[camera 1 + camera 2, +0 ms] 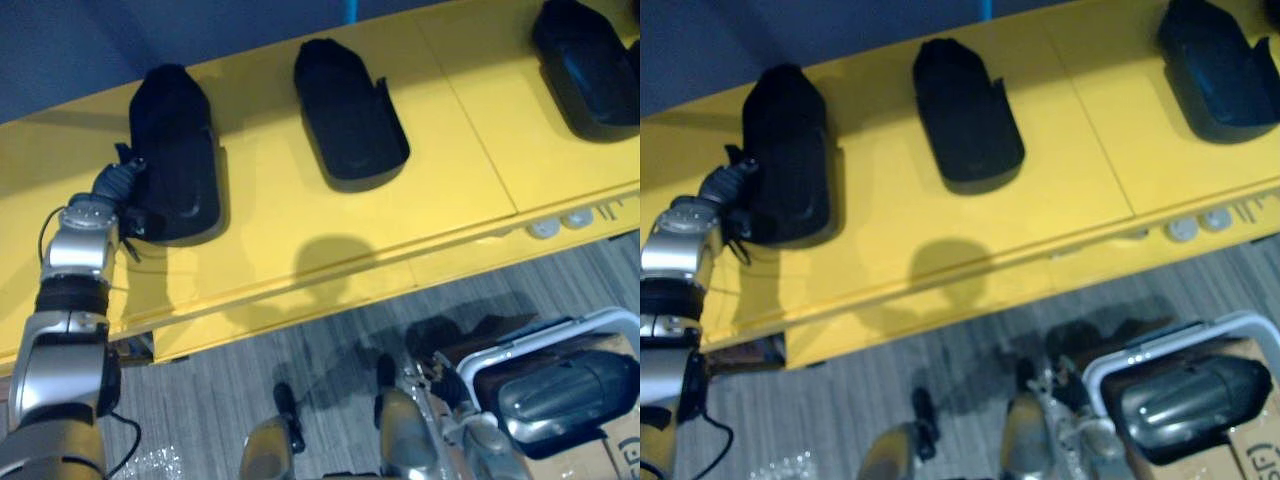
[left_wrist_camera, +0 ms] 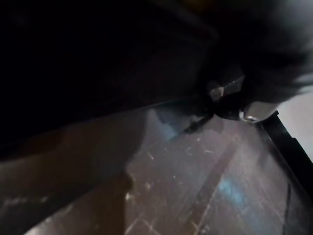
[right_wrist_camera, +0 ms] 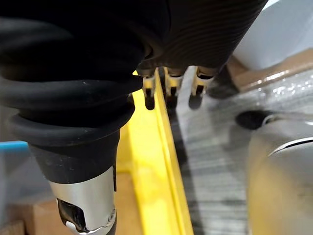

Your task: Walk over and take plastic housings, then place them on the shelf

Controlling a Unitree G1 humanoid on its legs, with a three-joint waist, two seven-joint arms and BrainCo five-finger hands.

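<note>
We record: yellow shelf unevenly lit, with shadows across it; pale sheen on the far-right housing; left wrist view very dim, almost black.

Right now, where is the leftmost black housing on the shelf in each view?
Left eye view: leftmost housing, upper left, at the left hand.
Right eye view: upper left too.
Left wrist view: likely the dark surface, close up.
Right wrist view: yellow shelf edge instead.
Shared landmark: the yellow shelf.
</note>
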